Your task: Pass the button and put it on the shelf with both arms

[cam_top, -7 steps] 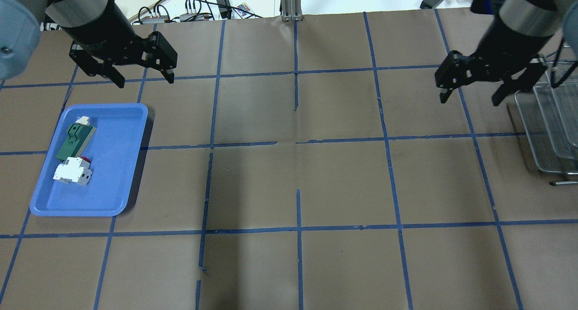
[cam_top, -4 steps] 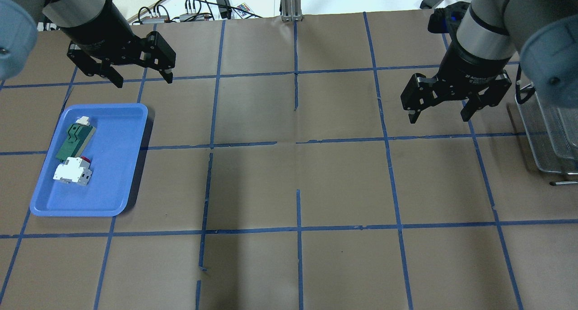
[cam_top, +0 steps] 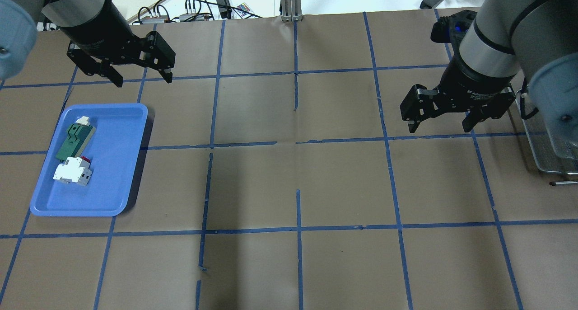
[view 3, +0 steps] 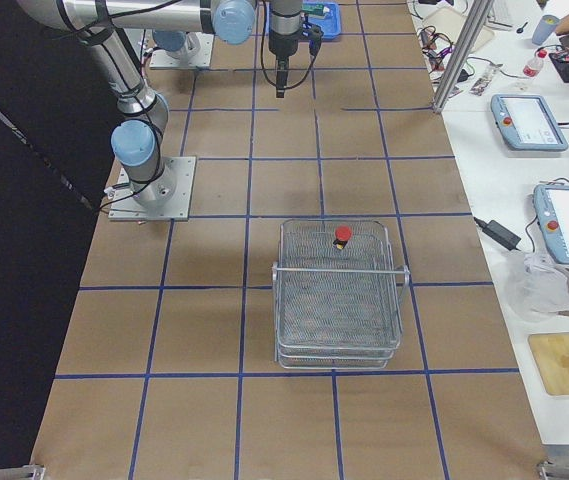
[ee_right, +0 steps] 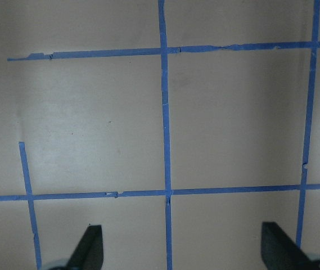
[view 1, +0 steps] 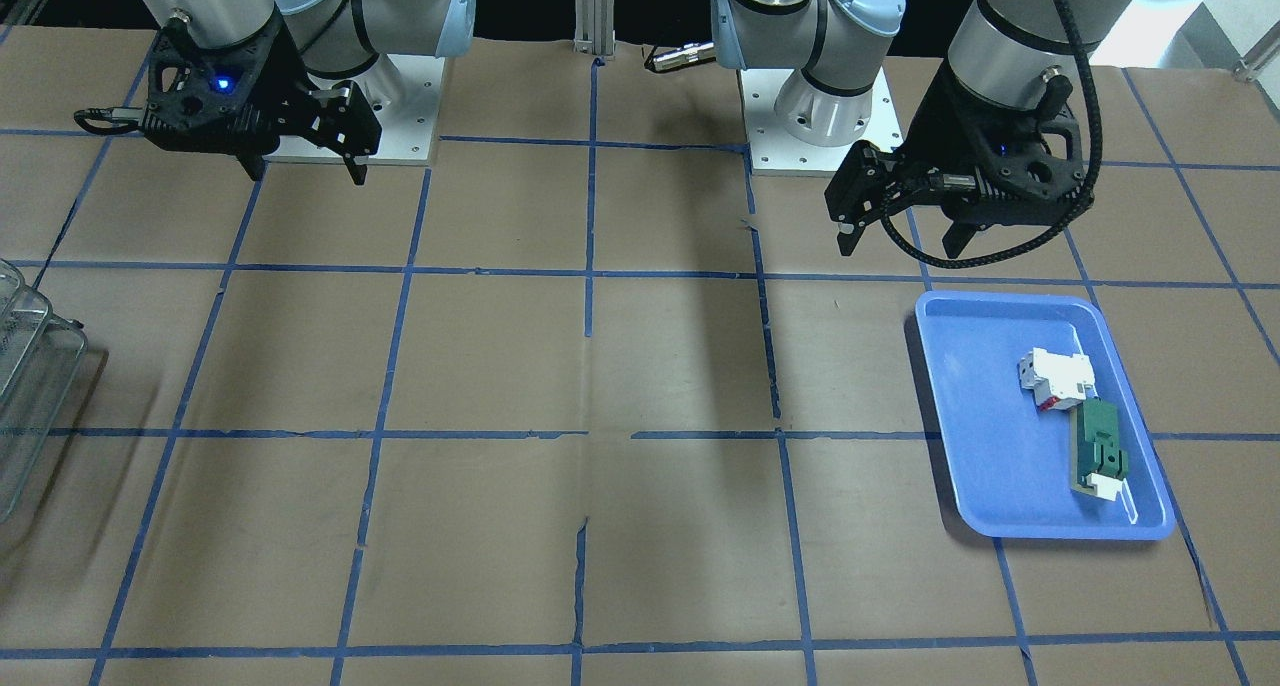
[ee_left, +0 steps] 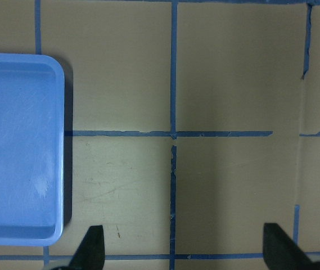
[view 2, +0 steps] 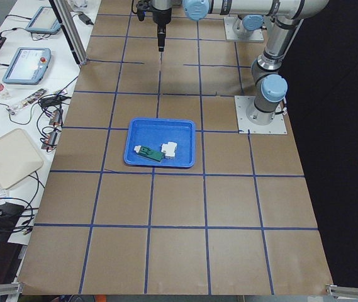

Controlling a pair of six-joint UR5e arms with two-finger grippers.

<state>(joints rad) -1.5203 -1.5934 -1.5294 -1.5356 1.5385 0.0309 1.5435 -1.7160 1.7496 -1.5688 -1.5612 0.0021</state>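
Button (view 3: 342, 236) sits in shelf (view 3: 339, 310), left gripper (cam_top: 144, 80) and right gripper (cam_top: 439, 129) both wide open, empty; we'd park right one high, clear of mesh.

Two arms are showing, a left arm (cam_top: 76, 2) and a right arm (cam_top: 492, 48), each carrying one gripper: the left gripper (cam_top: 145, 81) and the right gripper (cam_top: 438, 129). One blue tray (cam_top: 117, 165) is lying near the left edge of the counter (cam_top: 289, 188), holding one white block (cam_top: 72, 171) and one green part (cam_top: 74, 141). One shelf (view 3: 339, 320) is standing at the right edge, holding one button (view 3: 342, 235)
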